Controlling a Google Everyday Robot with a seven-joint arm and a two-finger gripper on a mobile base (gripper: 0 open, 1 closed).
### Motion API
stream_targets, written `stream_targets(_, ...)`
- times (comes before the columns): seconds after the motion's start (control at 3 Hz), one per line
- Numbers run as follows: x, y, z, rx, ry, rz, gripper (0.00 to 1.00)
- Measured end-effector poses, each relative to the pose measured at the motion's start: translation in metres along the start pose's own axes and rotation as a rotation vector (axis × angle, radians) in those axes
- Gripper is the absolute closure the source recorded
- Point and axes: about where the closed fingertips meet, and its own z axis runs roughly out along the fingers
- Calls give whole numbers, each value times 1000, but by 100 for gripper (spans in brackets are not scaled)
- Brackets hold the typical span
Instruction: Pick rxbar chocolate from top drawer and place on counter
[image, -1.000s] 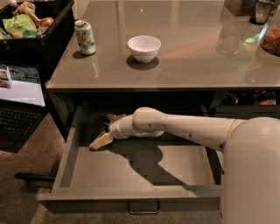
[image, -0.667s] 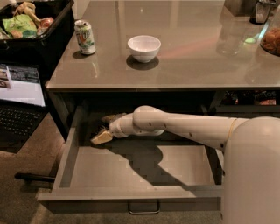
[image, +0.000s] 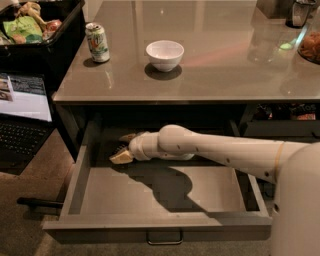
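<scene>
The top drawer (image: 160, 227) is pulled out under the counter (image: 210, 75), grey inside, with a metal handle on its front. My arm reaches into it from the right. The gripper (image: 124, 147) is at the drawer's back left, low over the floor, at the edge of the dark shadow under the counter. Its two tan fingers (image: 121, 157) stand apart, with a dark shape showing between them. The rxbar chocolate is that dark shape; the back of the drawer is in shadow.
On the counter stand a green-and-white soda can (image: 97, 42) at the left, a white bowl (image: 164, 54) in the middle, and glassware at the far right. A black bin of snacks (image: 35, 30) and a laptop (image: 22, 115) are to the left.
The gripper has moved slightly up and to the right. Nothing else has moved.
</scene>
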Motion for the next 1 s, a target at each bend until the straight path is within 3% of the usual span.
stream_targets(0.33, -1, 5, -30, 42, -22, -13, 100)
stream_targets(1.0, -16, 4, -107, 69, 6, -75, 100)
